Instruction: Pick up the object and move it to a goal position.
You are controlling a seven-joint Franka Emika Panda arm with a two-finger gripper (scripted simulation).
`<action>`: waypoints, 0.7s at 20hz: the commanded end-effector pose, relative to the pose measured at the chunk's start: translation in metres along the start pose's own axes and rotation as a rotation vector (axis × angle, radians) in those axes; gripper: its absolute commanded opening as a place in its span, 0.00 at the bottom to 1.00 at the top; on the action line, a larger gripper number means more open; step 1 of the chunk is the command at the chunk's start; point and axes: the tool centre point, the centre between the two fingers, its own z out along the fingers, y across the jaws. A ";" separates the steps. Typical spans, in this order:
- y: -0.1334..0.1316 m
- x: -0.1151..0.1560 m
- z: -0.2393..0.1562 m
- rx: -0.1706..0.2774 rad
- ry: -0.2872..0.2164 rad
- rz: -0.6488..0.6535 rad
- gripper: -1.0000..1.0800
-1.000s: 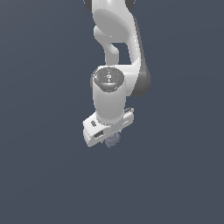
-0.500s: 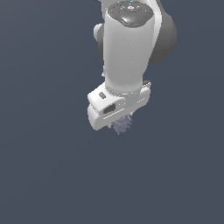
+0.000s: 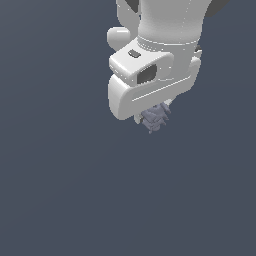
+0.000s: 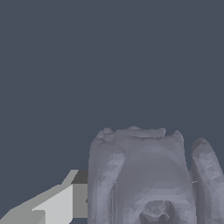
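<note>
- While the white arm (image 3: 167,30) fills the upper part of the exterior view, its claw (image 3: 150,117) points downward with the object (image 3: 155,117) clamped at its tip.
- Object: small lumpy grey-lavender chunk, rough and bumpy, poking out just below the white claw housing (image 3: 145,85), slightly toward the exterior view's right of the housing's lower edge.
- Only the lower part of the chunk shows in the exterior view; the rest is hidden behind the housing.
- Claw state: closed on the object. The wrist view shows one pale finger (image 4: 57,203) pressed against the side of the object (image 4: 140,179); the other finger is hidden behind the chunk.
- Wrist view, close up: the chunk has vertical ridges, a jagged upper rim and a separate rounded lobe on one side.
- Object hangs free against a flat dark blue-grey background; nothing touches it but the claw.
- No surface detail is visible behind it in either view, so its height cannot be judged.
</note>
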 end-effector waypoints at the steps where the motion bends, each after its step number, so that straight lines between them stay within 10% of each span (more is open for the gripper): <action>1: -0.006 0.003 -0.021 0.001 -0.001 0.000 0.00; 14: -0.023 0.015 -0.090 0.001 -0.001 0.001 0.00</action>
